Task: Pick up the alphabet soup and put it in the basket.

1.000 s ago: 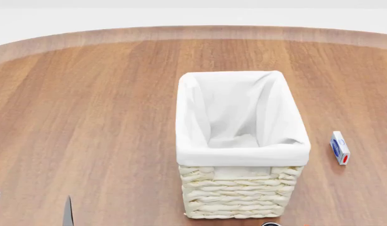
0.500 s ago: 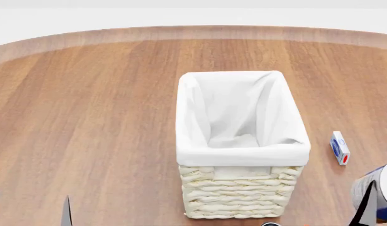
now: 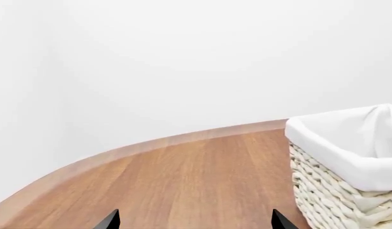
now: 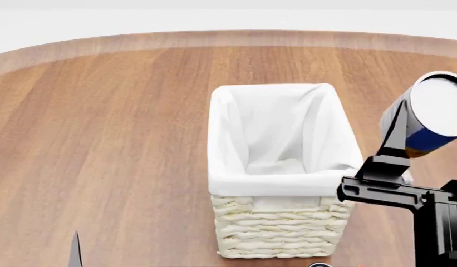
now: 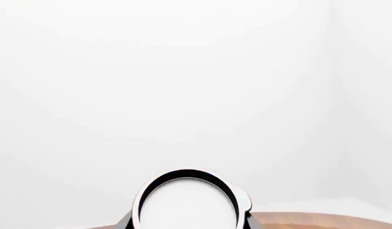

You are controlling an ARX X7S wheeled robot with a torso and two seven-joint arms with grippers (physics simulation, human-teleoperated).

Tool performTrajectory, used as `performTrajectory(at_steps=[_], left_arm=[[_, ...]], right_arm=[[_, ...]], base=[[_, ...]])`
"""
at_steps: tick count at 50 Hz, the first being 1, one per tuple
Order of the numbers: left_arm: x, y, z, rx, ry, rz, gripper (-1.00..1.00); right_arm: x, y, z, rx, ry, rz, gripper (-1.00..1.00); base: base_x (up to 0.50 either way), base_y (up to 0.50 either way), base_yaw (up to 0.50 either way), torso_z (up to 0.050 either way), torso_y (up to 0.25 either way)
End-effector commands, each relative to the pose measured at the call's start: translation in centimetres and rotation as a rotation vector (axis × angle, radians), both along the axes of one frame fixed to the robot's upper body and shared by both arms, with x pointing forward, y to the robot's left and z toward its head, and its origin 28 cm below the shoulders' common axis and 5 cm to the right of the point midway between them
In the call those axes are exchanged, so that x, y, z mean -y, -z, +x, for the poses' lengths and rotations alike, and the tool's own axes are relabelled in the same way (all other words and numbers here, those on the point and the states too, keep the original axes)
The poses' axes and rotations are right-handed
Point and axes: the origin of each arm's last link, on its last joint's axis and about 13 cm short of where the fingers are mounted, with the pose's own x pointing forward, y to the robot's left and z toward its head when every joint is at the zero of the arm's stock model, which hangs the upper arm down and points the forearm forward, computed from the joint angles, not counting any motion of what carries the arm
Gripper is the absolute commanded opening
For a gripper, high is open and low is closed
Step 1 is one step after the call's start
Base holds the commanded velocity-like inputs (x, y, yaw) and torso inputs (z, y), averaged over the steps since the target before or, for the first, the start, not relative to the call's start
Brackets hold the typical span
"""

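While I held the right gripper (image 4: 428, 119) raised above the table's (image 4: 117, 128) right side, it was clamped on the alphabet soup (image 4: 434, 114), one dark finger (image 4: 395, 133) pressed flat along the can's side. The can was clear of the wood, tilted, with its white top turned toward the head camera; the blue label and a strip of orange near its base showed under the rim. It sat just to the right of the basket (image 4: 284, 236), beside the basket's right rim rather than over the opening. In the right wrist view the can's white top (image 5: 186, 202) filled the space between the fingers, ringed in black, with only a sliver of table edge past it.

The basket stood upright near the middle of the table, its white lining (image 4: 236, 119) folded over the rim. I saw nothing inside it but cloth.

The left gripper (image 3: 192, 220) was low at the near left edge of the table. Only its two dark fingertips (image 3: 110, 220) showed in the left wrist view, spread well apart with bare wood between them, gripping nothing. The basket's woven side (image 3: 323, 195) lay off to one side of that gripper, apart from it.

A dark rounded sliver (image 4: 319, 265) showed at the near edge below the basket; I could not tell what it was.
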Motion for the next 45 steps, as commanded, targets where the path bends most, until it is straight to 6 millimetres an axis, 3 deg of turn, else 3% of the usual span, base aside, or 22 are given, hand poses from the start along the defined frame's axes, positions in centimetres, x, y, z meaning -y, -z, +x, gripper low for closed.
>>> performTrajectory(at_steps=[1, 16, 27, 32, 45], left_arm=[[-0.1, 0.0, 0.0, 0.0, -0.002, -0.001, 1.0], [-0.2, 0.2, 0.0, -0.004, -0.005, -0.004, 1.0], [-0.2, 0.2, 0.0, -0.004, -0.004, -0.005, 1.0], [-0.2, 0.1, 0.0, -0.003, -0.005, -0.006, 1.0], [-0.3, 0.0, 0.0, -0.001, -0.009, -0.005, 1.0]], right_arm=[[-1.1, -2.4, 2.8, 0.029, -0.008, -0.036, -1.0], [-2.7, -2.6, 6.3, 0.002, -0.043, -0.032, -1.0], [-4.5, -3.5, 10.7, -0.046, -0.072, -0.02, -1.0], [-5.1, -4.0, 11.5, -0.072, -0.083, -0.014, -1.0], [-6.7, -3.2, 16.1, -0.142, -0.038, -0.069, -1.0]], base=[[0.0, 0.0, 0.0, 0.0, 0.0], [0.0, 0.0, 0.0, 0.0, 0.001], [0.0, 0.0, 0.0, 0.0, 0.001], [0.0, 0.0, 0.0, 0.0, 0.0], [0.0, 0.0, 0.0, 0.0, 0.001]])
